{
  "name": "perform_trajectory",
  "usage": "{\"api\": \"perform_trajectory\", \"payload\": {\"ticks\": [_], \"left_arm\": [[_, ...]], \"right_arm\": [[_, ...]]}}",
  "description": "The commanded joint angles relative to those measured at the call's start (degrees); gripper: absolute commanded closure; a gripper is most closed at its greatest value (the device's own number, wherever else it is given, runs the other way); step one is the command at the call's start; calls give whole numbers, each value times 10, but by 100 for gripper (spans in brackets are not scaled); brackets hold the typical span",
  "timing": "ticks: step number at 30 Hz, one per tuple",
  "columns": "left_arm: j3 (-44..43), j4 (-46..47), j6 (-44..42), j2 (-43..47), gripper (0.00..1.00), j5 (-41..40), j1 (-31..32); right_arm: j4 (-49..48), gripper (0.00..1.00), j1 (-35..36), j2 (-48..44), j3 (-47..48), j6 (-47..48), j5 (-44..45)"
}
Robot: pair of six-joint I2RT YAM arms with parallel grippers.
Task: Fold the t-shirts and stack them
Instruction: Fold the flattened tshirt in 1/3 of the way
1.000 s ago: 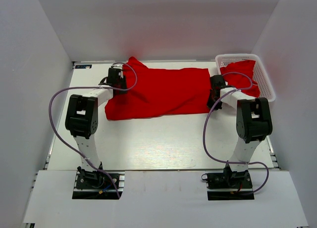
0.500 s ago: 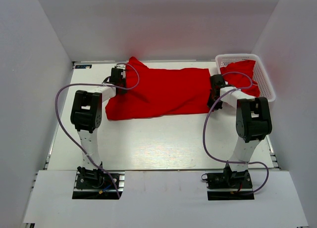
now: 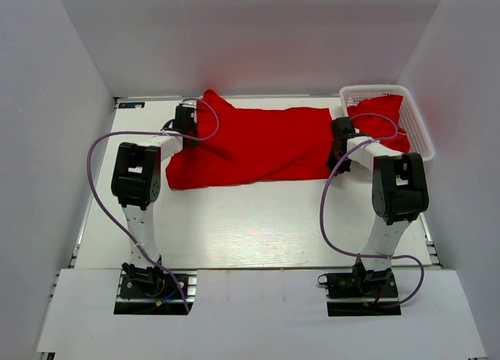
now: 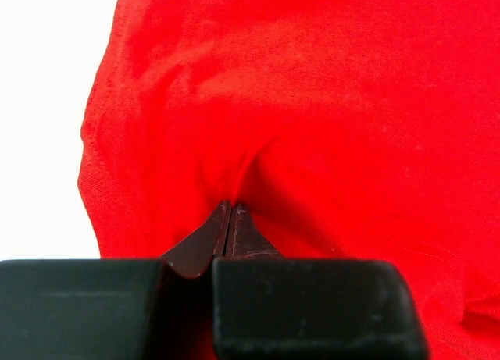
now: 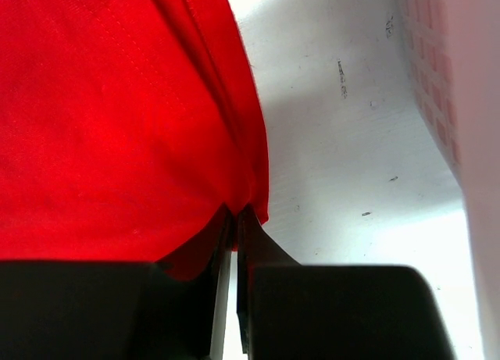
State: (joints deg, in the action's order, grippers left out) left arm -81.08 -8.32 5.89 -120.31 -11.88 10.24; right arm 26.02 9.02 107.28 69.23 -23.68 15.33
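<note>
Cloth like this is light, limp and has no stiffness, so expect the plain bright red short-sleeved cloth t-shirt (image 3: 250, 145) to sag, crease and drag on the flat white table (image 3: 250, 219) wherever you leave it unsupported. It will likely cling to itself rather than slide, and nothing about it is fragile. Take it at hems and corners, with two holds well apart, so that an edge runs taut between them.

The t-shirt lies spread across the far half of the table, lengthwise between your two arms. At its left end the left gripper (image 4: 228, 210) has its fingers pressed together, with a tuck of fabric drawn up to the tips. At its right end the right gripper (image 5: 236, 213) is pinched nearly closed on the hemmed edge, just beside the white plastic lattice basket (image 3: 375, 88) at the far right corner.

Count one t-shirt on the table, one basket and two grippers. More red cloth (image 3: 383, 114) sits in the basket; you cannot tell how many shirts it makes.
</note>
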Motion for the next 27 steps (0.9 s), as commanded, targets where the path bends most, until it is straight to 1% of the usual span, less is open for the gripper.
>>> {"api": "perform_trajectory", "payload": {"ticks": [1,6,11,15,17,18,19,21,22,24,25,26,27], "left_arm": [[-22,-5,0,39,100,-40,-3],[-41,-10,0,39,100,-54,-3],[-46,-15,-5,39,100,-60,-8],[-52,-15,-5,39,97,-35,-14],[-52,-9,-5,34,94,-27,-14],[-58,-9,-5,27,91,-27,-14],[-58,-9,-5,21,85,-27,-14],[-58,-14,-5,16,76,-27,-14],[-58,-14,-5,16,66,-27,-14],[-58,-20,-5,16,59,-27,-14],[-58,-21,-5,16,43,-27,-14],[-58,-21,-5,16,33,-22,-14],[-58,-21,-11,23,25,-22,-14]], "right_arm": [[43,94,-5,28,2,-3,34],[48,99,-7,30,-1,-8,43],[53,100,-8,31,-2,-7,41],[53,100,-8,33,-1,-7,43],[53,100,-8,36,-1,-3,40],[54,100,-8,36,0,-4,39],[54,100,-8,38,1,-3,37],[54,100,-8,38,1,-1,36],[54,100,-7,37,4,-1,35],[53,100,-8,38,5,0,34],[55,100,-8,36,5,0,33],[54,100,-8,37,6,2,31],[56,100,-7,38,6,2,32]]}}
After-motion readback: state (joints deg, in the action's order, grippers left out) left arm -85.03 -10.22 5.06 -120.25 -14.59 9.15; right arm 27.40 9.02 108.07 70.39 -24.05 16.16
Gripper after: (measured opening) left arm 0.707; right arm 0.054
